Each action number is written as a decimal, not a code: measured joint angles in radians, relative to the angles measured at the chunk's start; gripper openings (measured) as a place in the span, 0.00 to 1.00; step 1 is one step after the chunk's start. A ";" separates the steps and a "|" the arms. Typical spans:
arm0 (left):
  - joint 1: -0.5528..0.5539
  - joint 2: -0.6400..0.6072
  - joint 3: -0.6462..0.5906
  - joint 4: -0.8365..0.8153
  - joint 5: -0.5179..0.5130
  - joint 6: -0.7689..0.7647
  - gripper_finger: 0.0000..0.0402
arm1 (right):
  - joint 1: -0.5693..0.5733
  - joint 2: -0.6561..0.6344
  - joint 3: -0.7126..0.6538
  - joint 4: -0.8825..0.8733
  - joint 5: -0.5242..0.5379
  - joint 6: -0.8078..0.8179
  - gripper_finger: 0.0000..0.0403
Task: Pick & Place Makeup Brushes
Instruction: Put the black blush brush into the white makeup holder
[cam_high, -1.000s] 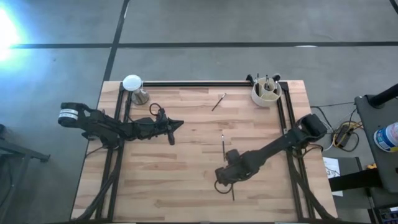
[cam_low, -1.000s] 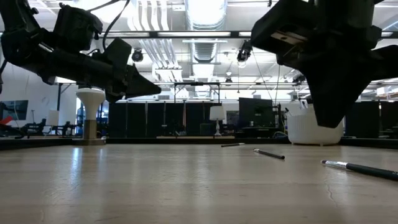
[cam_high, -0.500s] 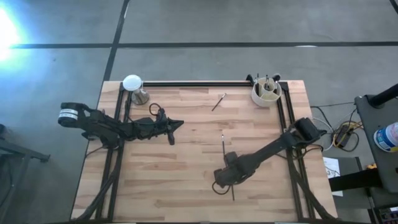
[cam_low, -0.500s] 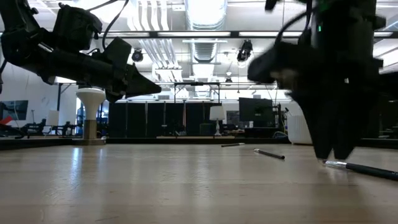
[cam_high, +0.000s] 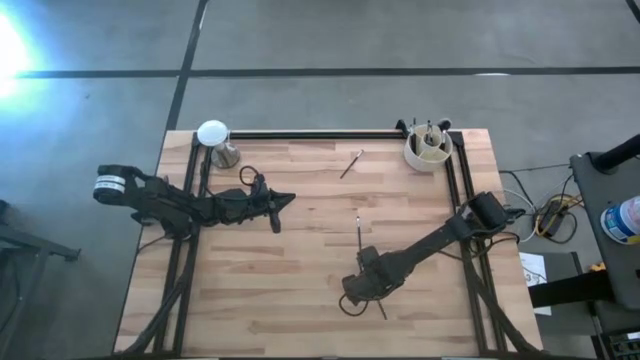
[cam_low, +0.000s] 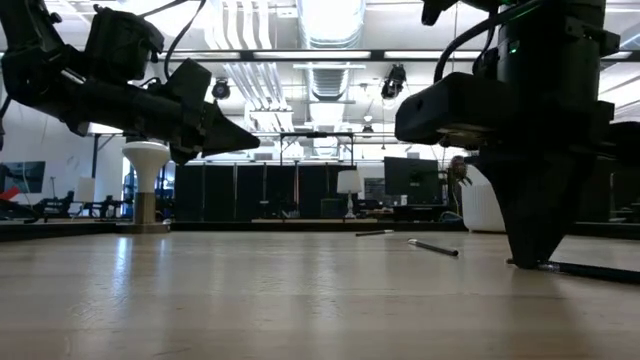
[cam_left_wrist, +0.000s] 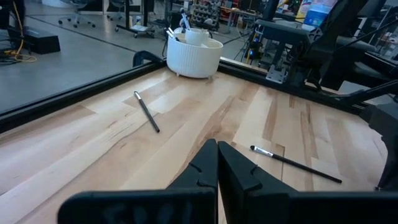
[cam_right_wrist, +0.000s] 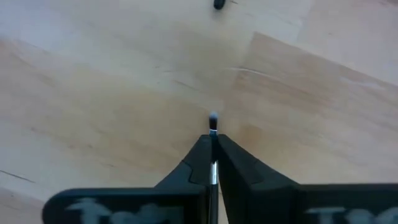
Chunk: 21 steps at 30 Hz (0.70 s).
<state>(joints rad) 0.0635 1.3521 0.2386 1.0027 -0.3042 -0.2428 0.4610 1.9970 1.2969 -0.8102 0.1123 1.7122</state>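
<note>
Fingers of the right gripper (cam_right_wrist: 212, 163) are squeezed tight on a thin brush (cam_right_wrist: 212, 127) low on the wooden table (cam_high: 300, 300), near its front edge; the small brush tip pokes out past them; the left gripper (cam_high: 285, 200) hangs in the air over the left side, its fingers pressed together with nothing in them; two more brushes (cam_high: 351, 163) (cam_high: 358, 230) lie loose on the wood; the white cup (cam_high: 427, 150) at the far right corner holds others.
</note>
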 joint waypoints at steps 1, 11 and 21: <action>0.000 0.000 0.000 -0.001 0.000 0.000 0.01 | -0.002 -0.002 0.001 -0.001 0.001 -0.009 0.03; 0.000 0.000 0.000 0.000 0.000 -0.001 0.01 | -0.021 -0.135 0.001 -0.016 0.195 -0.089 0.03; -0.001 0.000 -0.005 0.004 0.000 -0.001 0.01 | -0.091 -0.352 0.000 -0.162 0.529 -0.262 0.03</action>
<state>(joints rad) 0.0628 1.3521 0.2333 1.0069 -0.3042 -0.2440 0.3701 1.6454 1.2968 -0.9722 0.6414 1.4503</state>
